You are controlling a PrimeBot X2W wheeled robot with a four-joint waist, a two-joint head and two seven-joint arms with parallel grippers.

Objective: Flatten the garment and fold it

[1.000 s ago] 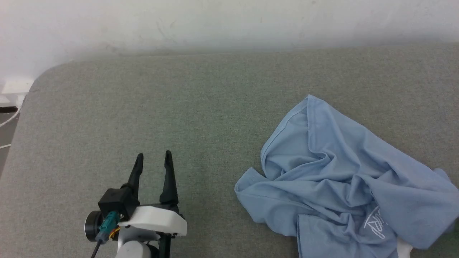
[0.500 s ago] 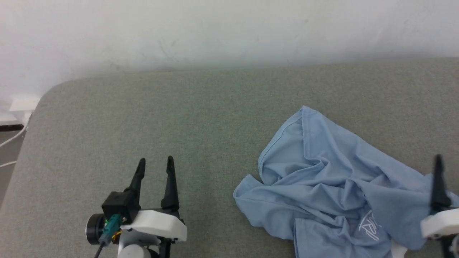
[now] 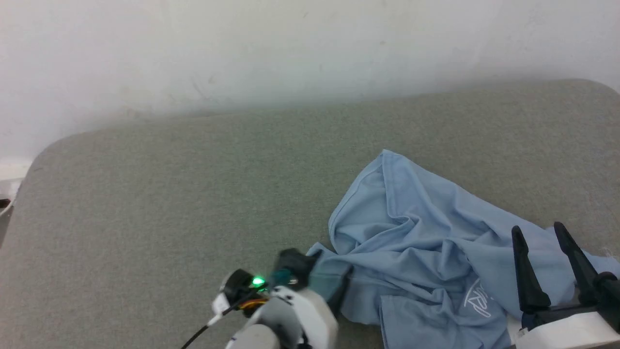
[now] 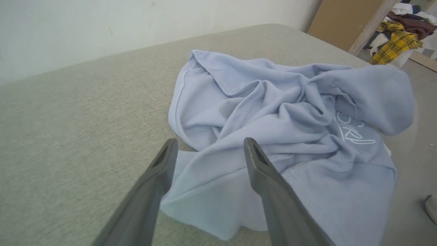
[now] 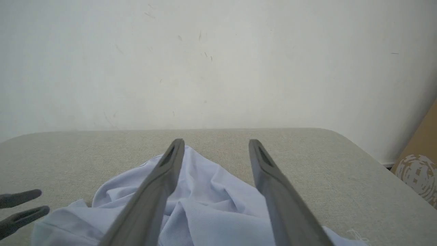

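Both sets of jaws are standing wide apart, gripping nothing. The garment (image 3: 411, 242) is lying crumpled on the grey padded surface (image 3: 169, 194), toward its right end and close to its front edge, with the white logo (image 3: 477, 301) facing up. The left gripper (image 4: 210, 141) is pointing at the garment's left edge, a fold lying between its fingers. The right gripper (image 3: 537, 229) is hovering over the garment's right part.

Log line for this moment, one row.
garment crumpled on grey surface | left gripper jaws open at its left edge | right gripper jaws open over its right side | nothing held
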